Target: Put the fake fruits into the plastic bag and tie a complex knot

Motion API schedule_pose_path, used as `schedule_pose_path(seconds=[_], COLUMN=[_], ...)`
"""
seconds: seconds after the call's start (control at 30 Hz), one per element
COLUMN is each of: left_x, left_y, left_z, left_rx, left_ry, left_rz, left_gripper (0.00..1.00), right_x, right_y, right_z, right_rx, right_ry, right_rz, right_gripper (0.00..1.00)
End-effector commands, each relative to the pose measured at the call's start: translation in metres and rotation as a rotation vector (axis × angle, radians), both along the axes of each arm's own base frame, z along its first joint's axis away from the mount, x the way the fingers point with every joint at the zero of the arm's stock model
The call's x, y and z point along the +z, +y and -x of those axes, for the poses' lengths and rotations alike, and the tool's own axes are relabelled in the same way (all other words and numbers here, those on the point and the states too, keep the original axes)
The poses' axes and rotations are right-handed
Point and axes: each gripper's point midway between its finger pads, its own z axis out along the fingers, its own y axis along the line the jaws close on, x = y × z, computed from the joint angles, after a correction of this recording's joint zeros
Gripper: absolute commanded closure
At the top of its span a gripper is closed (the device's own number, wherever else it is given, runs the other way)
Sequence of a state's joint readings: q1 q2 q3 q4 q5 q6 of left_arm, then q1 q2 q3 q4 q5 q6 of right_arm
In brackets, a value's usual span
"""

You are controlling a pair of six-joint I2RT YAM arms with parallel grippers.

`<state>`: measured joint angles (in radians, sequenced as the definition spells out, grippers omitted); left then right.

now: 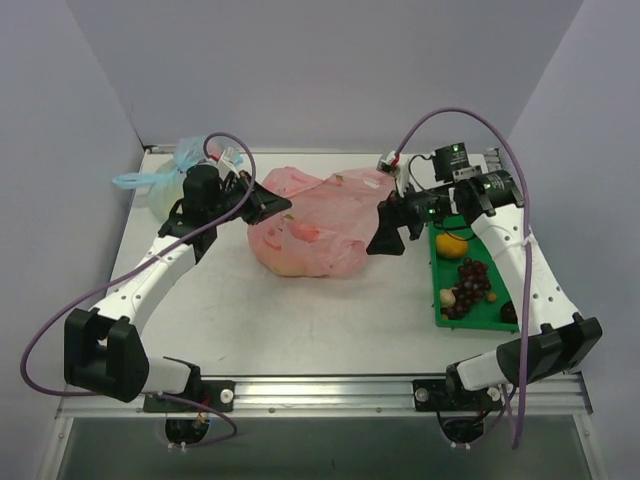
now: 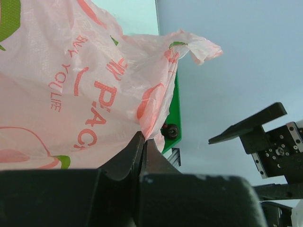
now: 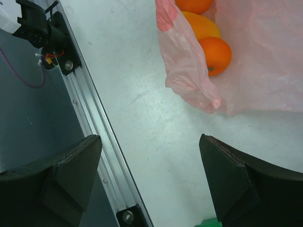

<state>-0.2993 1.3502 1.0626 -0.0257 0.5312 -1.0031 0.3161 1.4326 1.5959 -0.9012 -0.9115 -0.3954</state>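
Note:
The pink plastic bag (image 1: 310, 225) with peach prints lies at the table's middle, with orange fruits (image 3: 216, 54) inside it near its open edge. My left gripper (image 1: 283, 205) is shut on the bag's thin edge (image 2: 149, 127). A twisted pink tip (image 2: 189, 46) sticks out of the bag; I cannot tell if it is a knot. My right gripper (image 1: 385, 235) is open and empty at the bag's right side, its jaws spread over bare table (image 3: 151, 161). A yellow-orange fruit (image 1: 452, 244), a grape bunch (image 1: 472, 285) and a pale piece (image 1: 447, 297) lie in the green tray (image 1: 440, 322).
A pale blue bag (image 1: 165, 180) sits at the back left behind the left arm. The aluminium rail (image 3: 90, 123) runs along the table's near edge. The green tray's edge (image 2: 174, 109) shows to the right of the pink bag. Walls close the back and sides.

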Motion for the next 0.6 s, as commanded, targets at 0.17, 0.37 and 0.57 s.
schedule_pose_path(seconds=[0.17,0.37,0.57], left_x=[0.011,-0.002,-0.015], left_y=[0.004,0.006,0.007], left_z=[-0.010,-0.008,-0.006], left_rx=[0.026,0.025,0.015], left_ry=[-0.052,-0.049,-0.039], left_rz=[-0.013,-0.043,-0.064], left_gripper=[1.00,1.00,1.00], right_x=[-0.009,-0.054,-0.090], right_y=[-0.127,-0.249,-0.314], right_z=[-0.019,-0.063,-0.115], right_rx=[-0.396,-0.737,-0.971], right_ry=[0.027,0.156,0.218], right_rz=[0.157,0.416,0.609], right_gripper=[0.21,0.22,0.06])
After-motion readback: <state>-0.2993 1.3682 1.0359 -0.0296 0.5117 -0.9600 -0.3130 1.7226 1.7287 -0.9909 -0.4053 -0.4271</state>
